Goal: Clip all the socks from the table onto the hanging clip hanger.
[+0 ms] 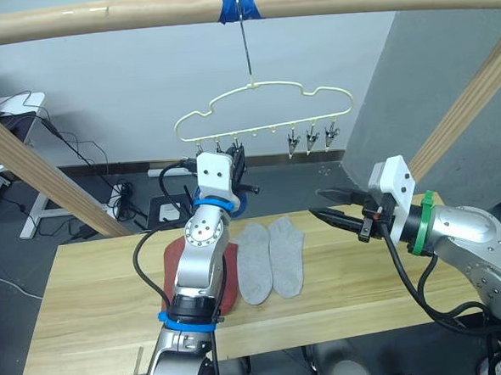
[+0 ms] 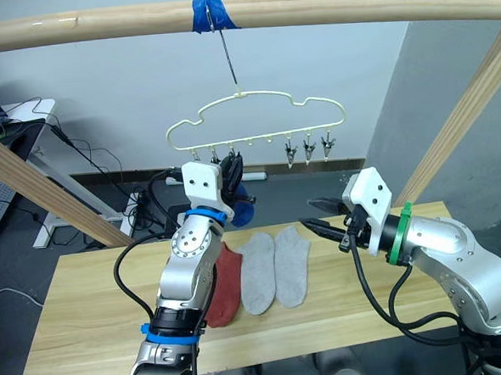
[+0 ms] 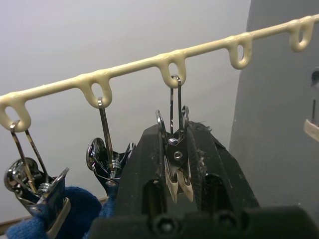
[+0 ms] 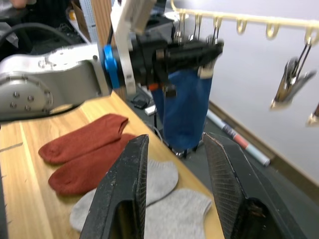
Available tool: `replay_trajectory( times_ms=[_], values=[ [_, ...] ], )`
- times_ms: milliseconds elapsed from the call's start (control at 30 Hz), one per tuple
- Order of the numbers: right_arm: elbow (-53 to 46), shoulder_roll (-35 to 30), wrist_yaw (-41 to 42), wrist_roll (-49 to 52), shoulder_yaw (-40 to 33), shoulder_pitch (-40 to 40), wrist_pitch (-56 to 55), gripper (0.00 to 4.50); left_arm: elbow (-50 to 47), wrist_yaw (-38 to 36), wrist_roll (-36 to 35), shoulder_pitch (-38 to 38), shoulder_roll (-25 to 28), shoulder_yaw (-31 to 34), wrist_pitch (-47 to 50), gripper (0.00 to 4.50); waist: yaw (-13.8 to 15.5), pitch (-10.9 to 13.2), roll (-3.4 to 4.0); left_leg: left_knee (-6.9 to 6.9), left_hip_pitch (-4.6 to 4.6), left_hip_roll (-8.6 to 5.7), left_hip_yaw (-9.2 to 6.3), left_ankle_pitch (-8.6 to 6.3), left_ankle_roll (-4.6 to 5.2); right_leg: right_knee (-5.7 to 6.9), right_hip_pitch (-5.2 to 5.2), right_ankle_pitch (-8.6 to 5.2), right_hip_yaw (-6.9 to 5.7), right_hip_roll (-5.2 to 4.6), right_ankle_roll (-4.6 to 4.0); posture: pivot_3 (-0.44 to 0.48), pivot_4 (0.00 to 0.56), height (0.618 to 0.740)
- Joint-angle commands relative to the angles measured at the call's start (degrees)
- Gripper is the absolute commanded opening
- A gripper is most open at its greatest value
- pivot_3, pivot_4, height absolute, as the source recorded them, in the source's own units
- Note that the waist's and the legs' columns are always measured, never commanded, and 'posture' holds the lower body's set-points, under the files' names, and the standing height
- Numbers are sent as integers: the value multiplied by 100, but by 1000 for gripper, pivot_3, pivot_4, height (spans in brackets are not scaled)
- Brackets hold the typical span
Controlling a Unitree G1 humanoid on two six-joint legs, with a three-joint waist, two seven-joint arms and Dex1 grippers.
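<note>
Behind table (image 1: 349, 275), raised left gripper (image 3: 175, 149) pinches hanger clip (image 3: 175, 164), seemingly; right gripper (image 4: 174, 164) level, part open.

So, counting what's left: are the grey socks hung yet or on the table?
On the table. Both grey socks lie flat, side by side on the table, below the hanger.
</note>
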Motion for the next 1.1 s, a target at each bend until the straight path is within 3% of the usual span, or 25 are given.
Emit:
replay_trajectory(
  times_ms=[33, 200, 267, 400, 1100],
  values=[
    [-223, -76, 53, -22, -65, 8, -149, 1785, -197, -38, 9, -28, 15, -1, -122, 307, 0, 0, 0, 0, 0, 0, 0, 0, 0, 0, 0, 0, 0, 0, 0, -270, 217, 740],
    [-202, -121, 58, -49, -37, 25, -175, 1785, -220, -135, -60, 11, 13, -23, -105, 307, 1, 0, 0, 0, 0, -1, 0, 0, 0, 1, 0, 0, -1, 3, 0, -269, 218, 740],
    [-199, -123, 58, -52, -37, 26, -178, 1785, -236, -119, -68, 38, -12, 0, -122, 1033, 2, 0, 0, 0, 0, 0, 0, 0, 0, 0, 0, 0, -1, 3, 0, -270, 218, 740],
    [-200, -126, 56, -57, -43, 31, -178, 1785, -212, -51, 14, 35, -9, 0, -85, 2045, 1, 0, 0, 0, 0, 0, -1, 0, 0, 1, 0, 0, -1, 2, 0, -271, 218, 740],
    [-164, -129, 80, 77, -140, 22, -123, 1785, 135, 202, 226, -296, -49, -7, -190, 2045, 2, 0, 0, 0, 0, -1, 0, 0, 0, 1, 0, 0, -1, 2, 0, -271, 215, 740]
  ],
)
